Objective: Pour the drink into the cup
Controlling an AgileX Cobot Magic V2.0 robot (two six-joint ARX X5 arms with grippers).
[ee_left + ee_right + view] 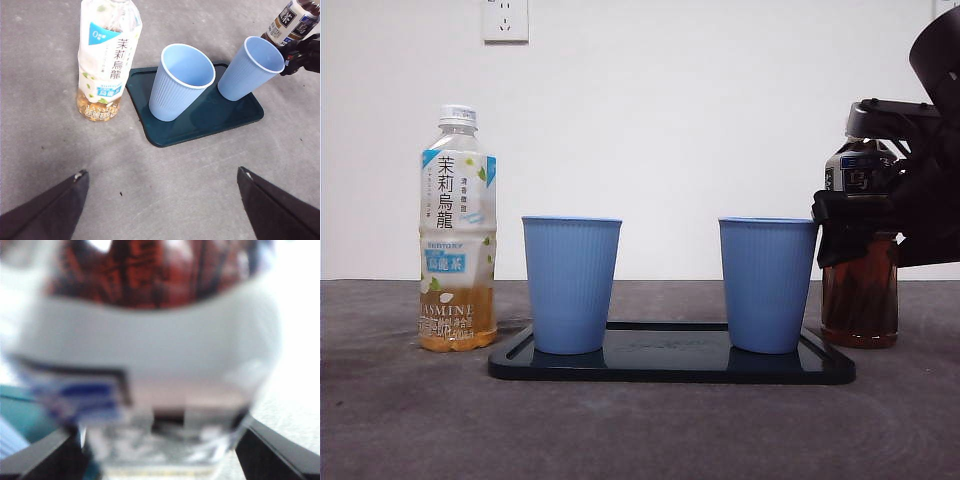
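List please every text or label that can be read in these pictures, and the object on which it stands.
"茉莉烏龍", "SUNTORY" and "JASMINE": on the jasmine tea bottle.
"0" in a small circle: on the same bottle's label, left wrist view.
Dark tea bottle, with the right gripper around it: "烏" in the front view, "茶" in the left wrist view.
Blue cups, tray, wall socket: no text.

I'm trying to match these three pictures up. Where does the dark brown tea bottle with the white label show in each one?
Front view: the dark brown tea bottle stands at the far right, beside the tray, with the right gripper around its upper part.
Left wrist view: top right corner, behind a blue cup.
Right wrist view: it fills the blurred picture.
Shared landmark: the dark green plastic tray.
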